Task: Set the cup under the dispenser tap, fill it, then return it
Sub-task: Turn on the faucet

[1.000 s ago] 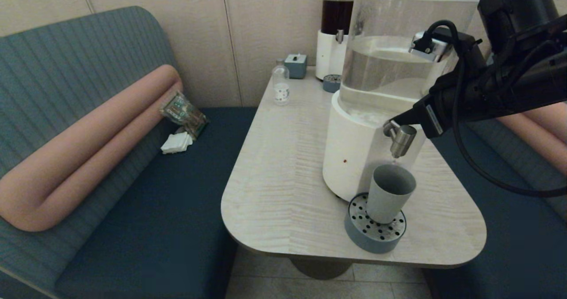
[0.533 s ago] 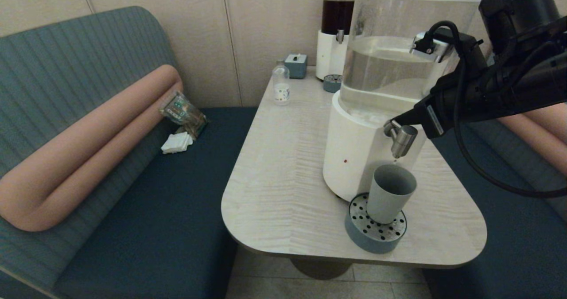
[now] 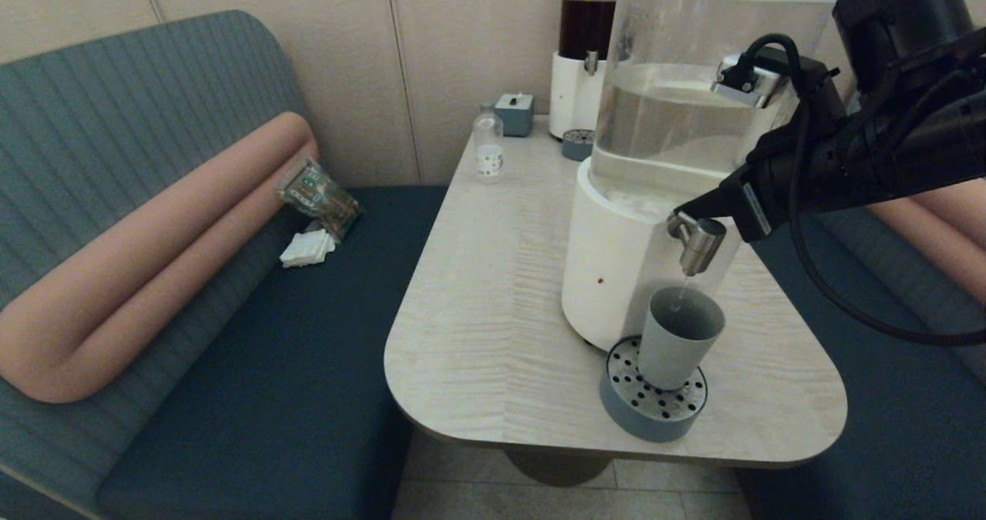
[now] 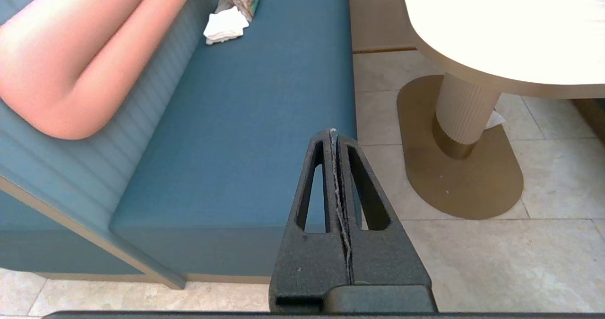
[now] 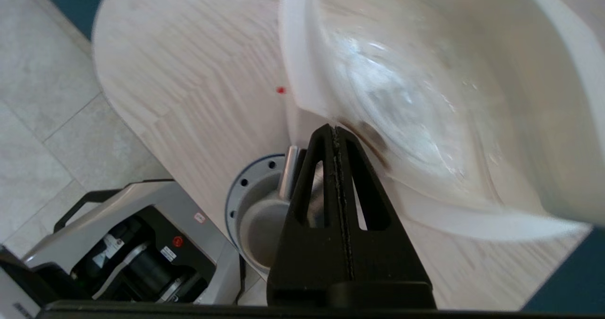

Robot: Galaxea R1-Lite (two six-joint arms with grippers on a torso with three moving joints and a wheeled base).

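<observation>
Right gripper (image 3: 693, 213), fingers pressed together, is pushing its tip on the dispenser tap (image 3: 699, 244) lever, so a thin stream is running. Cup (image 3: 678, 337) is standing upright on the drip tray (image 3: 648, 416) directly below, catching it. Left gripper (image 4: 336, 142) is hanging pinched together beside the table (image 3: 493, 327).

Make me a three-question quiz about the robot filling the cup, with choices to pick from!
1. Where does the cup stand?
A) on the sofa
B) on the round drip tray under the tap
C) beside the small bottle

2. How many drink dispensers are on the table?
A) one
B) two
C) four

3. How are the right end effector's fingers?
A) shut
B) wide open
C) holding the cup

Answers: 1 B, the cup sits on the holed tray; 2 B, one clear and one dark; 3 A, the fingers meet at the tap's top.
</observation>
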